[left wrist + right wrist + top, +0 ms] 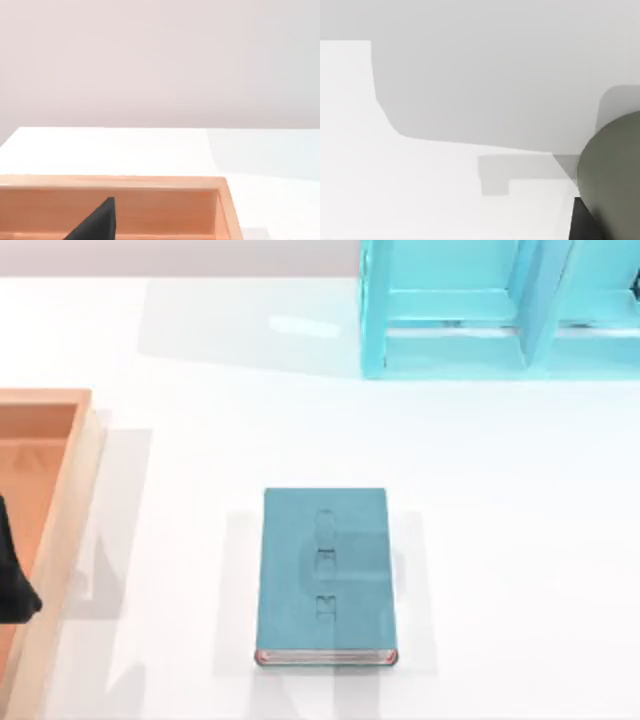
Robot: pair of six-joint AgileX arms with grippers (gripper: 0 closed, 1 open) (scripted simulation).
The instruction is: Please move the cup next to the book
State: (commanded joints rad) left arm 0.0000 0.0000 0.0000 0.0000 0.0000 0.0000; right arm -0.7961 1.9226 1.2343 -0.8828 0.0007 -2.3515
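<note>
Close against right gripper (590,220), cup (615,180); grip state cannot tell. Book (325,575) table-centre. Risk: cup slipping if loosely pinched.

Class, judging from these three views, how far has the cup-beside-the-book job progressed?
Done: nothing sits beside the book on the table yet. In hand: the cup shows close against the right wrist camera, seemingly carried. Left: set it by the book. The left arm waits over the wooden tray.

One book (325,575); one cup (615,175); one wooden tray (45,455); one turquoise shelf unit (500,310); one table (500,540)
</note>
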